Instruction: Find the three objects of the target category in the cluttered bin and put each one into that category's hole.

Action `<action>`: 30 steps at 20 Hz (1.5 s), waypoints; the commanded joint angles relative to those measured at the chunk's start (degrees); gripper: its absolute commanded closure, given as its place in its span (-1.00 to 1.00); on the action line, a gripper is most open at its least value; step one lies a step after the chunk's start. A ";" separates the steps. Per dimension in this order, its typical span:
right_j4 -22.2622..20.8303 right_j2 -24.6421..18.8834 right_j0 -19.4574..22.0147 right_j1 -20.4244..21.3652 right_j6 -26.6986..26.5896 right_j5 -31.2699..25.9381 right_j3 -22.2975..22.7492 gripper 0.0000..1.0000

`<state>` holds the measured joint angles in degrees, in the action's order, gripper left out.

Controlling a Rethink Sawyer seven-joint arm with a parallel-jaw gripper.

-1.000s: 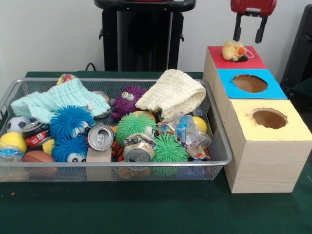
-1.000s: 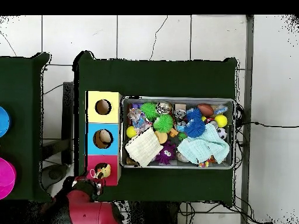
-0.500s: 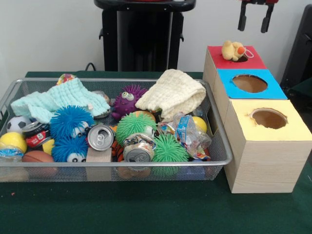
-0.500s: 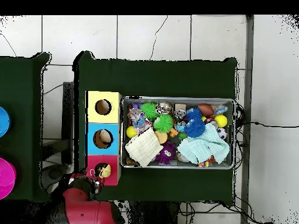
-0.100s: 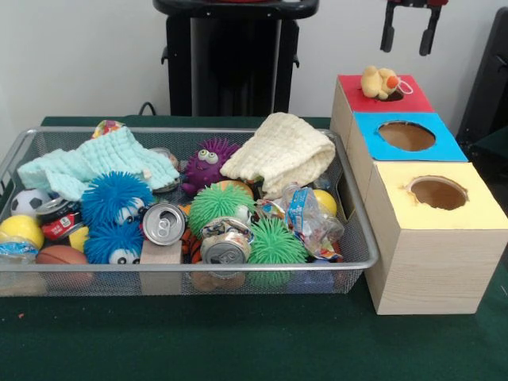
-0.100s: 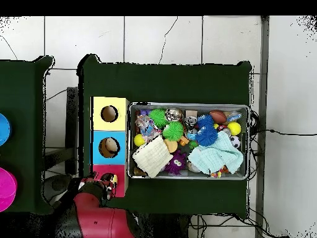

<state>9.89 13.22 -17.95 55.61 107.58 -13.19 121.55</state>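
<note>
Green cloth covers your table, with a white wall behind and pale floor tiles showing around it from overhead. Your gripper hangs high at the top edge of the front view, above the red box; its 2 black fingers are spread apart with nothing between them. From overhead the red arm sits at the bottom left, and it hides most of the red box top there.

You have 3 boxes in a row beside the bin: red, blue, yellow, each with 1 round hole. A small yellow plush toy sits at the red box's hole, part in and part out, with its orange patch and a thin loop showing. You can't tell how deep it sits.

The wire bin is packed. Left side: mint cloth, soccer ball, yellow ball, American football, 2 blue fuzzy toys with eyes. Middle: purple fuzzy toy, 2 green spiky balls, 2 cans, a wood block. Right side: cream cloth draped over the pile, crumpled plastic wrapper just beside another yellow ball.
</note>
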 commanded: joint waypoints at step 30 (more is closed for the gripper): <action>6.76 -5.86 2.12 -12.97 13.58 6.87 5.34 1.00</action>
<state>14.06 14.35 -20.90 44.51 107.59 -16.91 123.34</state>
